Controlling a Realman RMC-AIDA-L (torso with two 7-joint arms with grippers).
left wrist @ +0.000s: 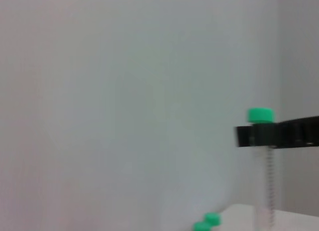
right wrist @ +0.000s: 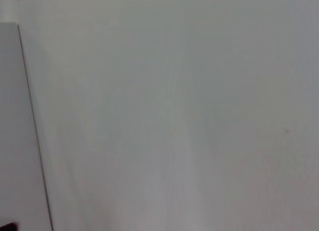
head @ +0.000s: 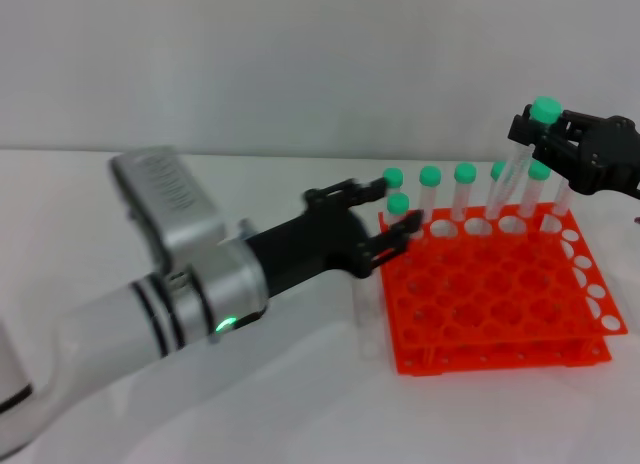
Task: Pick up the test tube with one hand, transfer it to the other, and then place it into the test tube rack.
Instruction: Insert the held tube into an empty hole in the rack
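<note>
Right tool [head: 548, 134] clamps a capped tube [head: 522, 156] above the rack [head: 500, 294], poised for insertion; left tool [head: 385, 222] moves, fingers apart.

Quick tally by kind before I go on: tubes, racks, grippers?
Green-capped tubes standing in the rack: 7
Test tube held by the right gripper: 1
Test tube rack: 1
Grippers, counting the left gripper: 2
Total: 11
</note>
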